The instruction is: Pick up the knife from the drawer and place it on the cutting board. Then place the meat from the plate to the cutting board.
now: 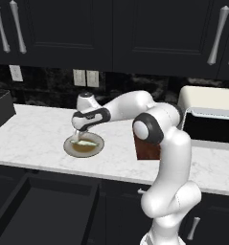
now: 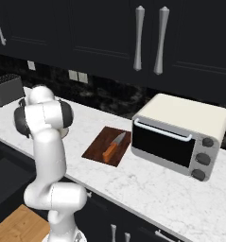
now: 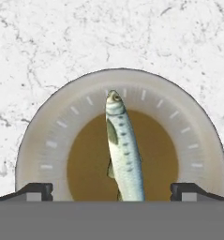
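While unlifted — one meat (image 3: 124,150), one plate (image 3: 43,145)

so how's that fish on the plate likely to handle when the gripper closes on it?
The meat is long, narrow and smooth-skinned, so probably slippery. The open gripper straddles its tail end; gripped there it may droop or swing. It lies loose on the plate, so it could slide.

The meat (image 3: 124,150) is silvery blue-grey with dark spots. The plate (image 3: 48,140) has a grey-beige rim with pale ticks and an olive-brown centre. White grey-veined marble surface (image 3: 48,42); reddish-brown cutting board (image 2: 96,146); orange-handled knife (image 2: 112,146).
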Controlling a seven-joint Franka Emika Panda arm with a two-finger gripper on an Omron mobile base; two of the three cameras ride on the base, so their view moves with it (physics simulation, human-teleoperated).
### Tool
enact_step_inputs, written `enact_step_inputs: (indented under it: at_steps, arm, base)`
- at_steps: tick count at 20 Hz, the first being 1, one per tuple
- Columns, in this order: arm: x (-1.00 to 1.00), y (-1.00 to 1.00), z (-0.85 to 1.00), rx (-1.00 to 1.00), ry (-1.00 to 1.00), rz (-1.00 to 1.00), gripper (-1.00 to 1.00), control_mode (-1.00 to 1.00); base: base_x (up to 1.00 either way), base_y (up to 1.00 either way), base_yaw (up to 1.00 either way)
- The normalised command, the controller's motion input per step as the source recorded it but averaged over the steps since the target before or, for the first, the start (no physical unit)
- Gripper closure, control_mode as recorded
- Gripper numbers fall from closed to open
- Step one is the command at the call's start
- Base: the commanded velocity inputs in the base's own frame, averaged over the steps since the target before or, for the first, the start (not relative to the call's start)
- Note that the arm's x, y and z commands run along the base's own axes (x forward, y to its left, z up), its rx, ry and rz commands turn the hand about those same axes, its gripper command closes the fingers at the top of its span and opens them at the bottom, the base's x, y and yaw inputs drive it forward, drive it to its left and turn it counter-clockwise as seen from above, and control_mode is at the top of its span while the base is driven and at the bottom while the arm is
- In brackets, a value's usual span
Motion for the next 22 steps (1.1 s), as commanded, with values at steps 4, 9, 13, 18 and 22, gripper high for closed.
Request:
enact_step_inputs:
  at_steps: [4, 9, 13, 18, 22]
  arm:
    - [-0.19, -0.14, -0.22, 0.00, 0.02, 0.00, -1.00, -1.00]
    - [0.35, 0.19, -0.25, -0.03, 0.00, 0.00, -1.00, -1.00]
    - [0.02, 0.11, -0.30, -0.04, 0.00, 0.00, -1.00, -1.00]
    - [0.00, 0.00, -0.35, -0.05, 0.00, 0.00, -1.00, -1.00]
    - [0.00, 0.00, -0.31, 0.00, 0.00, 0.00, -1.00, -1.00]
  base:
    - [0.00, 0.00, 0.00]
    - [0.00, 0.00, 0.00]
    - [0.00, 0.00, 0.00]
    - [0.00, 0.00, 0.00]
    - [0.00, 0.00, 0.00]
